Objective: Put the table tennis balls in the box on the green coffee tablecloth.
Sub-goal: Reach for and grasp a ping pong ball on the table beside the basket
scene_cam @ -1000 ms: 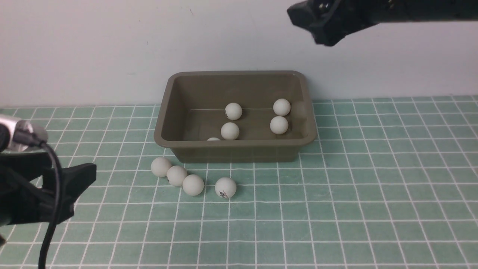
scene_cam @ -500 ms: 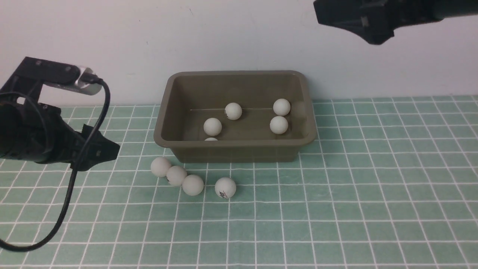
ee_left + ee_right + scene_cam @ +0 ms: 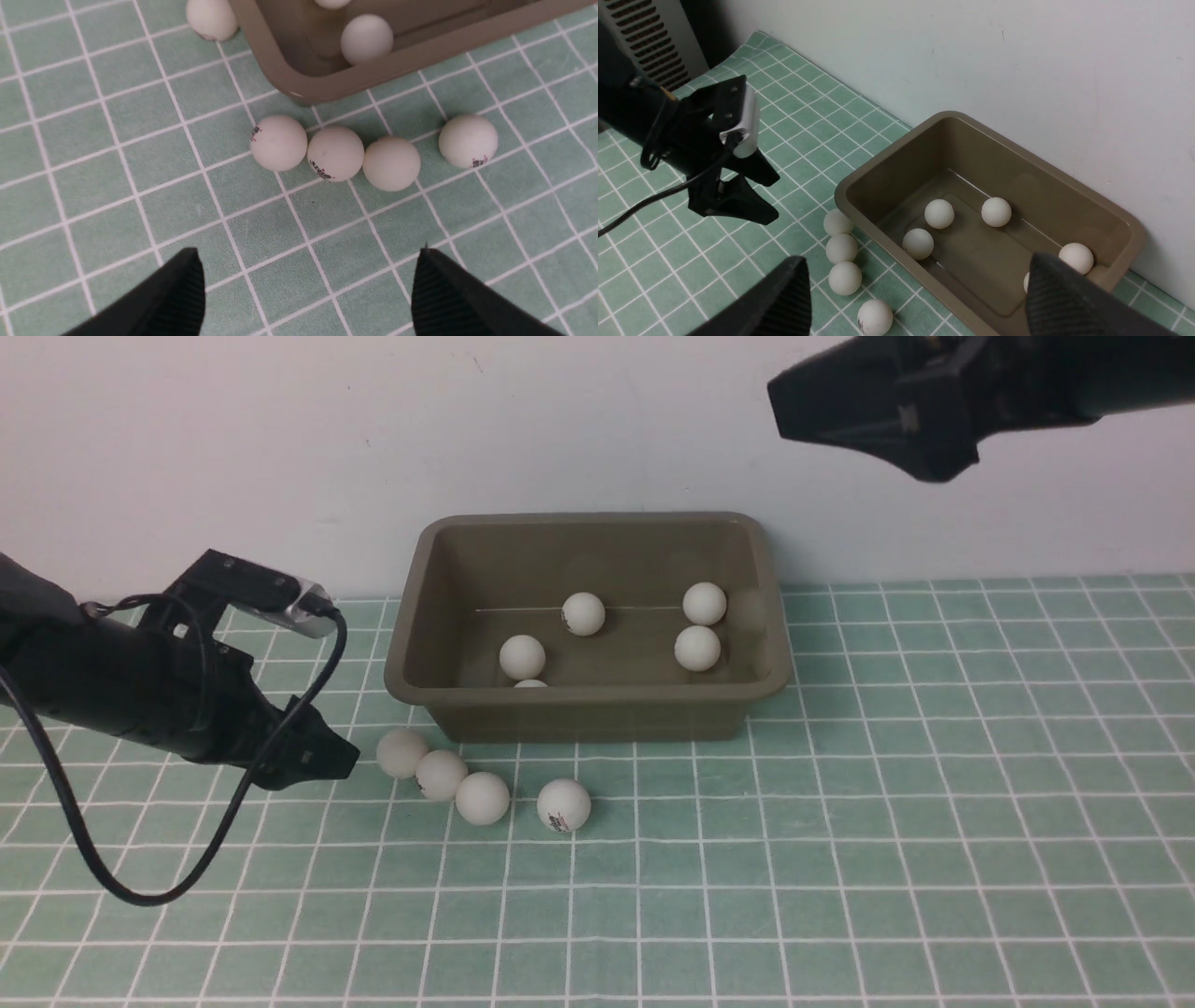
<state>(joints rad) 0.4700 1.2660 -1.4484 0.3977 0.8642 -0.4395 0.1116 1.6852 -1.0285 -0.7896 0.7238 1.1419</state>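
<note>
The black left gripper (image 3: 338, 763) has swung in toward the olive-brown rectangular plastic box (image 3: 588, 714) from farther out on its left. One ball inside the box has rolled a little toward its left wall, and the black right gripper (image 3: 784, 401) has risen slightly.

The box, with rounded corners and a flared rim, stands on the mint-green tablecloth (image 3: 887, 821) gridded with thin white lines, its back close to the white wall (image 3: 233, 448). Five small matte white table tennis balls (image 3: 583, 613) show inside the box, one almost hidden behind its front wall. Four more lie on the cloth just in front of the box's front-left corner. Three of them touch in a slanting row; the fourth, with a dark logo, sits a little apart toward the box's middle. The left wrist view shows one further ball (image 3: 211, 18) on the cloth beside the box's outer wall, round that corner.

The left gripper hovers just left of the row, jaws wide apart and empty. The right gripper hangs high up beyond the box's right end, jaws likewise spread, holding nothing.
</note>
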